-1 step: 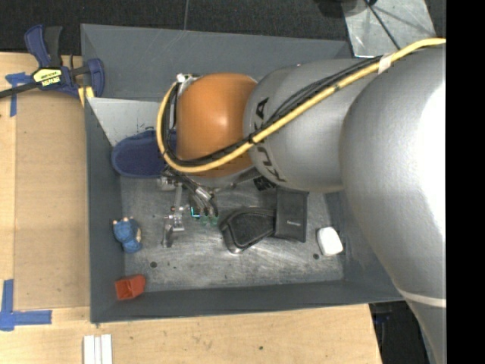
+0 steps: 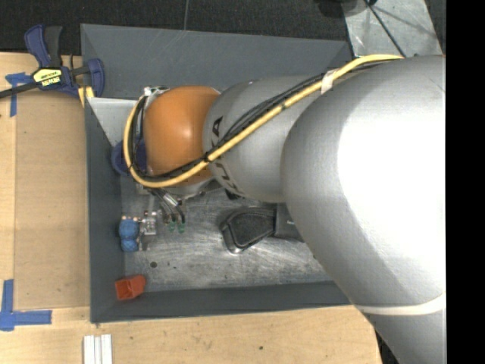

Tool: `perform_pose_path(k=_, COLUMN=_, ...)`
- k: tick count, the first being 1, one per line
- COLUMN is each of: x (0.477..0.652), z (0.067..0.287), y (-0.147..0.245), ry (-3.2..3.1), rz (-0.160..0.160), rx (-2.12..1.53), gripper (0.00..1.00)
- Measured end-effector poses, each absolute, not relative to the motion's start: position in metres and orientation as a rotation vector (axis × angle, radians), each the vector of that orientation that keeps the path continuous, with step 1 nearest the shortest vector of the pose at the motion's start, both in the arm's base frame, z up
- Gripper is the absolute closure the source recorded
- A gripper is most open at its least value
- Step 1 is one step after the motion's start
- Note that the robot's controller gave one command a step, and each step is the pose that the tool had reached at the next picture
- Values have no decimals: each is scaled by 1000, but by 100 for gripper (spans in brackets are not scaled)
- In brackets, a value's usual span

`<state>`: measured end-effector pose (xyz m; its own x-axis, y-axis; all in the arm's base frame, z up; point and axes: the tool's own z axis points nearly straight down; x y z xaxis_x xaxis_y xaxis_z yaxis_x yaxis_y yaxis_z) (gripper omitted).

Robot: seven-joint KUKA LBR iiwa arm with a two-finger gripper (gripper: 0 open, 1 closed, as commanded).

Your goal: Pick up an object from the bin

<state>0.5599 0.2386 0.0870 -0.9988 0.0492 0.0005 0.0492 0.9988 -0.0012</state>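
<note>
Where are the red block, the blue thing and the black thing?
red block (image 2: 130,287), camera view, centre of its top face
blue thing (image 2: 129,234), camera view, its rounded body
black thing (image 2: 246,228), camera view, its dark middle

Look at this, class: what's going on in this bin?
A robot arm reaches in from the right, with its gripper low over the left half of the grey bin, close beside a small blue thing. A red block lies in the lower left corner and a black curved piece mid-floor. Whether anything is gripped cannot be told.
</note>
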Motion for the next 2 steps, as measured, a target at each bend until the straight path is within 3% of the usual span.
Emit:
perform_pose_path(k=1, x=568, z=76, y=235, ry=-3144, rz=0, rx=45, gripper=0)
perform_pose_path(k=2, x=548, z=74, y=242, ry=-3147, rz=-3, rx=180, gripper=0)
